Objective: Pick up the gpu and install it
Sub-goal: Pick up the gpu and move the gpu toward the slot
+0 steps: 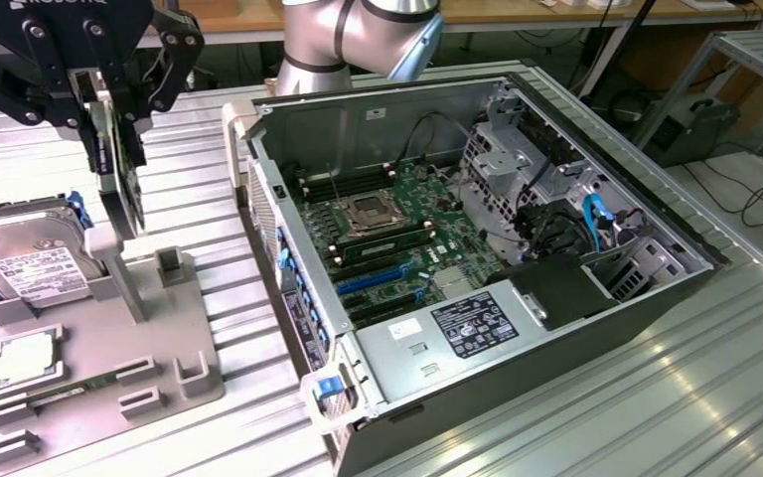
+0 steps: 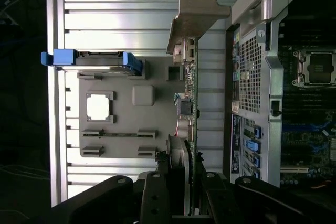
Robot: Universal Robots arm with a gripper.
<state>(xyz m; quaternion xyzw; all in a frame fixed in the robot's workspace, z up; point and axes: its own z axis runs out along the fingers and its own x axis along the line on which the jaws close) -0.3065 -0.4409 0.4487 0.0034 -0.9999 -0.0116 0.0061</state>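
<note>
My gripper (image 1: 107,104) is at the exterior view's upper left, shut on the top edge of the gpu (image 1: 119,184). The card hangs upright and edge-on, its lower edge well above the grey holder plate (image 1: 170,343). In the wrist view the gpu (image 2: 192,103) runs as a thin green board with its silver bracket (image 2: 197,11) at the far end. There the gripper (image 2: 181,182) clamps the near end, and the card lies between the holder plate (image 2: 157,124) and the open computer case (image 2: 252,77).
The open computer case (image 1: 699,253) lies on its side on the ribbed metal table (image 1: 647,397), with the motherboard (image 1: 401,224) and blue slots (image 1: 375,280) exposed. On the holder plate stand a hard drive (image 1: 31,260) with blue rails (image 2: 92,60) and a square processor chip (image 1: 27,356).
</note>
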